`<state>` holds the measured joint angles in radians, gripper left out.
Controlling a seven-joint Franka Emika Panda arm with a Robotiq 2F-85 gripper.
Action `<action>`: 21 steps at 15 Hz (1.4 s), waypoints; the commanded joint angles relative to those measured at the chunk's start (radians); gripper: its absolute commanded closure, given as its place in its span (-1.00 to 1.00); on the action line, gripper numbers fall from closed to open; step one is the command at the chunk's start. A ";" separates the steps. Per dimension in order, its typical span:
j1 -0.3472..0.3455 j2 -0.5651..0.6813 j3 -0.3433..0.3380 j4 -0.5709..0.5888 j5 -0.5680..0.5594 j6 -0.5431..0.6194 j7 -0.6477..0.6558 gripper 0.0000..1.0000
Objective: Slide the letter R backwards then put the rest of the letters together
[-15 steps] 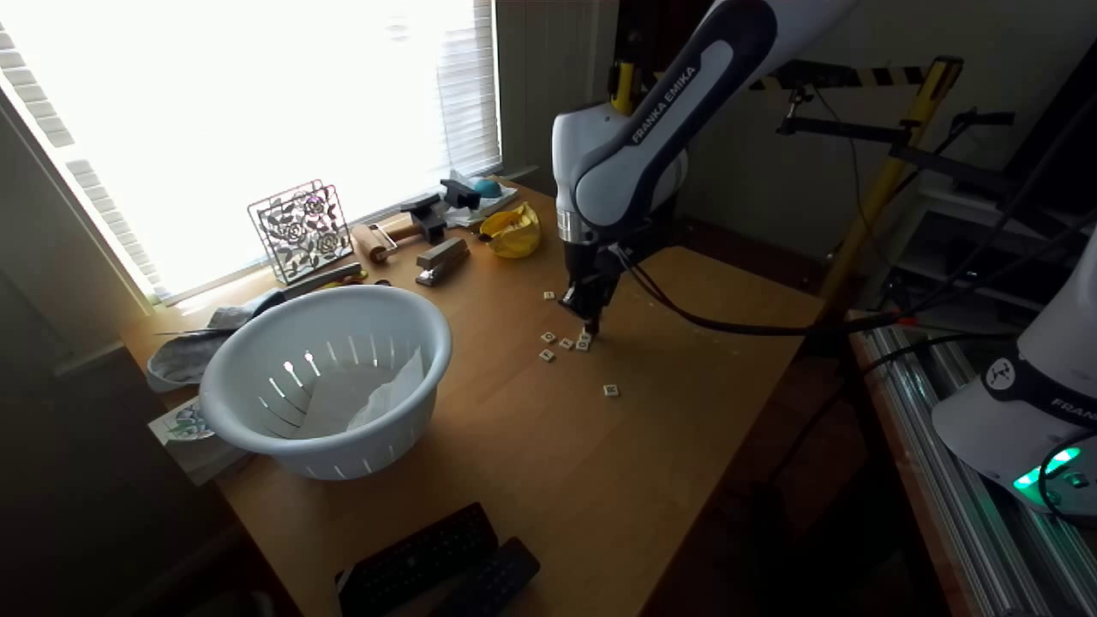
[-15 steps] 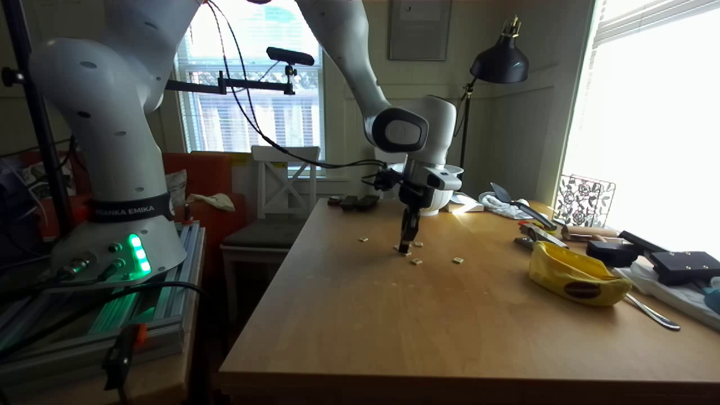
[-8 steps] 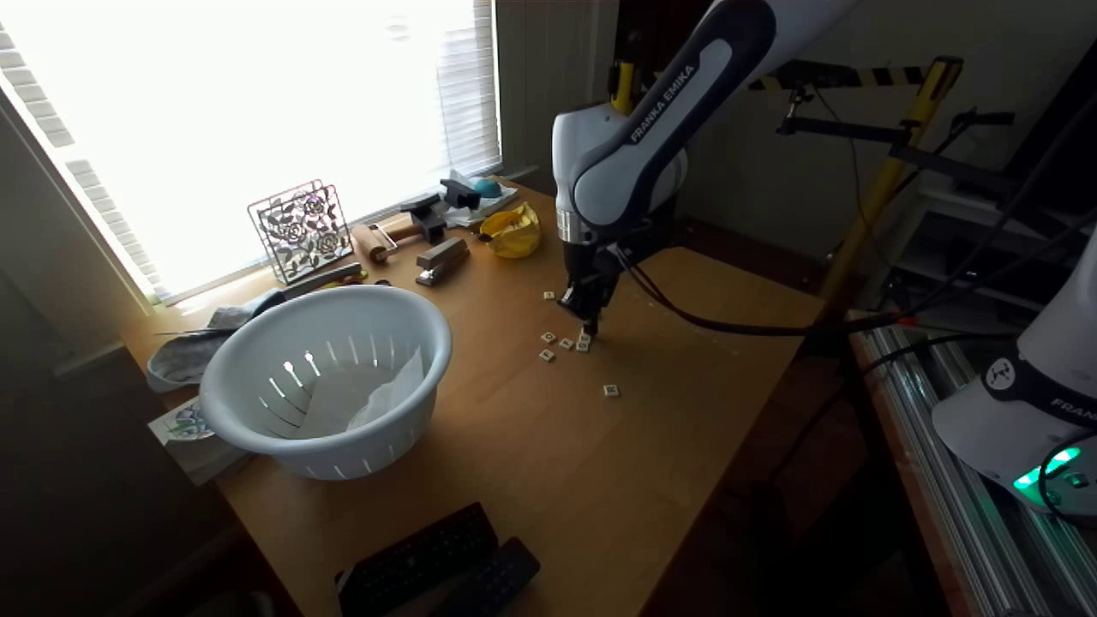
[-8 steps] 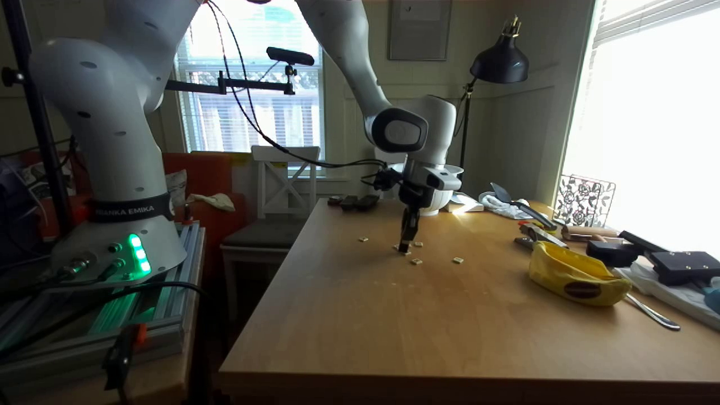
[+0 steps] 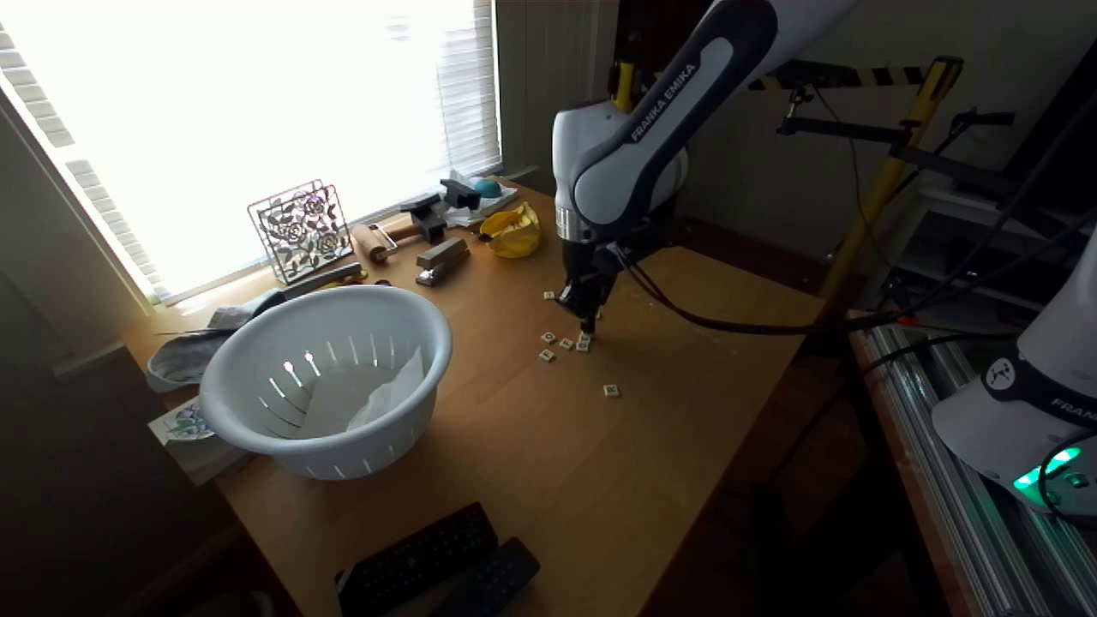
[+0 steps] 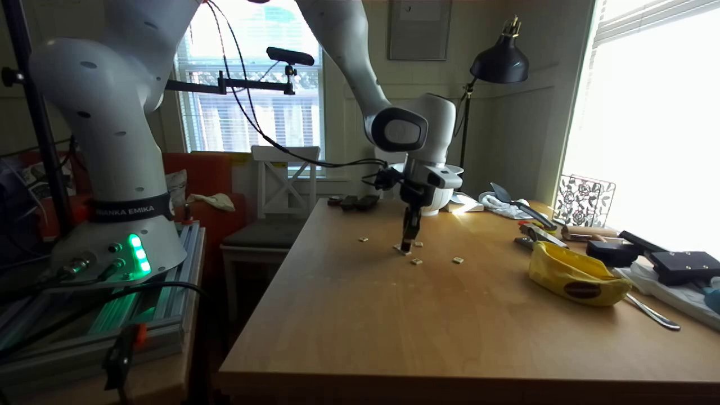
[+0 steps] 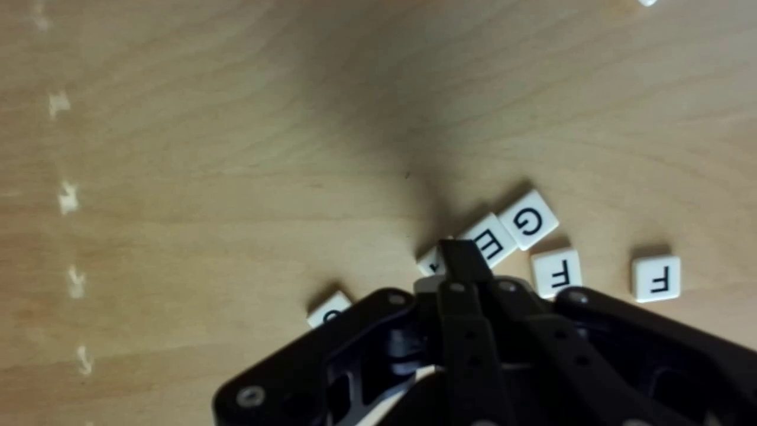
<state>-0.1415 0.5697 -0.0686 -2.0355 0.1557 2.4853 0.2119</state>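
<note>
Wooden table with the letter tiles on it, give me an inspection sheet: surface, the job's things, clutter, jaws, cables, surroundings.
Surface: wooden table, with small pale marks in the wrist view.
Job's things: R tile apart from the rest; G tile and E tile side by side; remaining letters scattered nearby.
Clutter: white colander, yellow object, floral metal rack.
Jaws: shut, pointing down among the tiles; nothing seen held; contact with a tile cannot be told.
Cables: black cables hanging in the air.
Surroundings: bright window, black lamp, white chair.
</note>
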 commanded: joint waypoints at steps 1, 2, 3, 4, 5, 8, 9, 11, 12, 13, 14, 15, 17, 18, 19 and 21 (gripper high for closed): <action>0.003 -0.024 0.010 -0.033 0.029 0.021 -0.034 1.00; 0.003 -0.027 0.013 -0.038 0.028 0.026 -0.040 1.00; 0.004 -0.027 0.017 -0.040 0.029 0.032 -0.047 1.00; 0.004 -0.027 0.020 -0.040 0.030 0.034 -0.052 1.00; 0.002 -0.029 0.024 -0.040 0.032 0.038 -0.057 1.00; 0.003 -0.027 0.029 -0.038 0.030 0.048 -0.064 1.00; 0.004 -0.024 0.030 -0.036 0.029 0.050 -0.064 1.00; 0.004 -0.019 0.034 -0.031 0.030 0.050 -0.069 1.00; 0.004 -0.018 0.036 -0.030 0.031 0.051 -0.071 1.00; 0.003 -0.018 0.038 -0.029 0.032 0.052 -0.074 1.00; 0.002 -0.017 0.040 -0.027 0.034 0.054 -0.076 1.00; 0.002 -0.016 0.041 -0.025 0.034 0.055 -0.077 1.00; 0.002 -0.012 0.044 -0.021 0.035 0.058 -0.079 1.00; 0.000 -0.009 0.048 -0.019 0.039 0.061 -0.081 1.00; 0.001 -0.007 0.048 -0.018 0.039 0.062 -0.080 1.00; 0.000 -0.002 0.052 -0.013 0.041 0.065 -0.081 1.00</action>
<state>-0.1385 0.5679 -0.0261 -2.0406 0.1558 2.5277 0.1624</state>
